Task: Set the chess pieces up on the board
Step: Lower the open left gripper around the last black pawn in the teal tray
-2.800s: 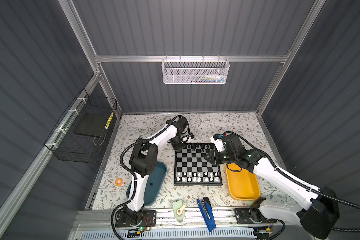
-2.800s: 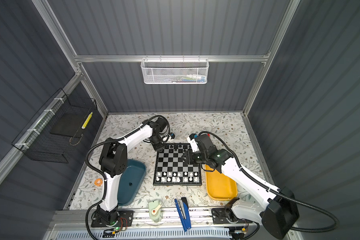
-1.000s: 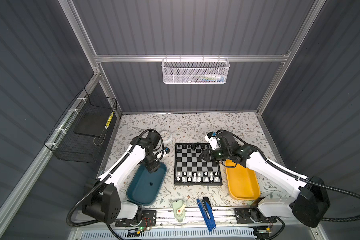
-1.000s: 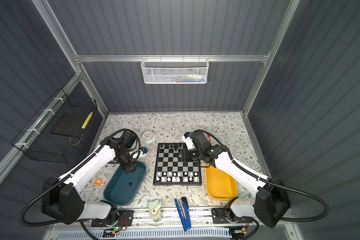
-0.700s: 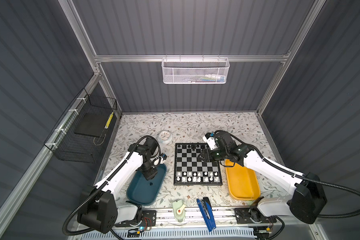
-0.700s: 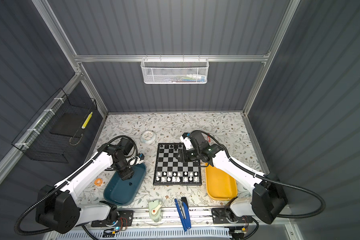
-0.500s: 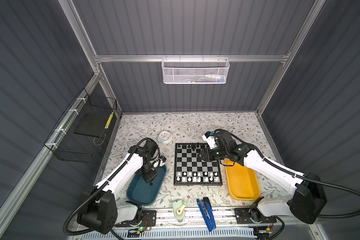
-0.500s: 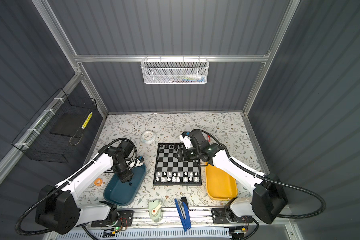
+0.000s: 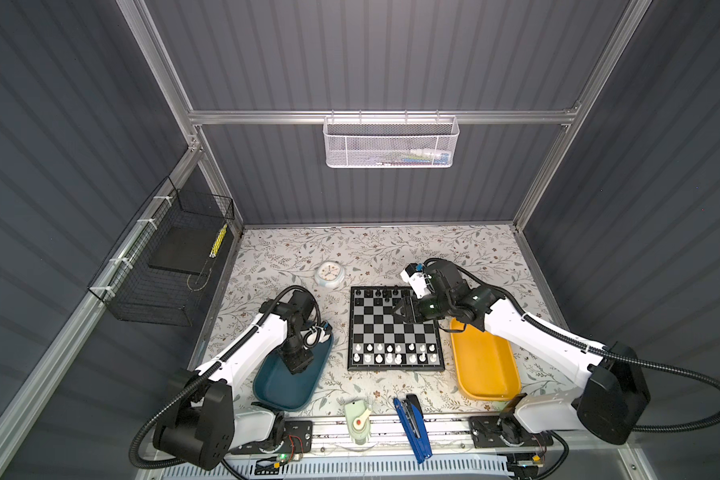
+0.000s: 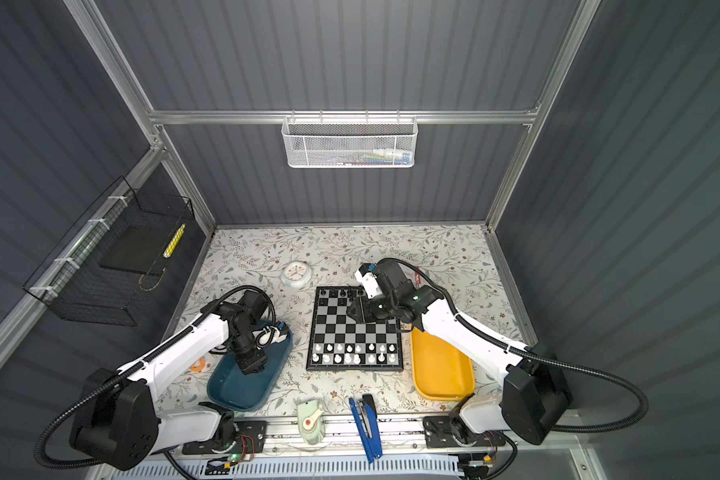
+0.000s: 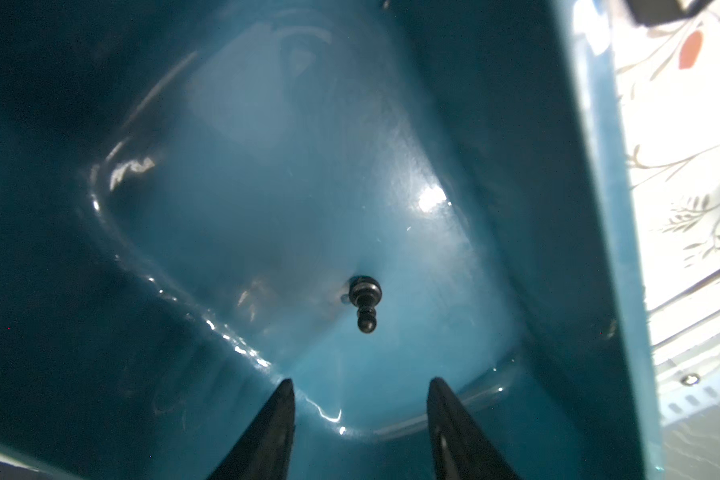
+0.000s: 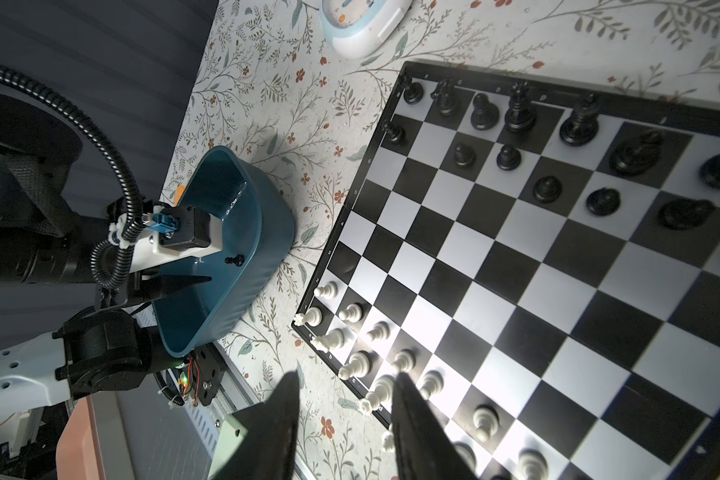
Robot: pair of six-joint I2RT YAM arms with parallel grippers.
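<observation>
The board [image 9: 395, 369] lies mid-table, with several black chess pieces [image 9: 377, 293] on its far rows and white ones [image 9: 395, 353] on its two near rows. My left gripper [image 9: 298, 365] hangs inside the teal tray [image 9: 283, 386], open. In the left wrist view its empty fingers [image 11: 360, 381] point at one black pawn [image 11: 365, 303] standing on the tray floor, a short way ahead. My right gripper [image 9: 404, 311] hovers over the board's far right part, open [image 12: 346, 375] and holding nothing.
A yellow tray [image 9: 485, 365] sits right of the board. A small round clock [image 9: 329, 274] lies behind the board's far left corner. A green tool [image 9: 358, 419] and a blue stapler [image 9: 412, 428] lie at the front edge. An orange bit [image 10: 196, 365] sits left of the teal tray.
My left arm has swung from the board's far left corner to the teal tray. The right gripper has drifted slightly toward the board's left side.
</observation>
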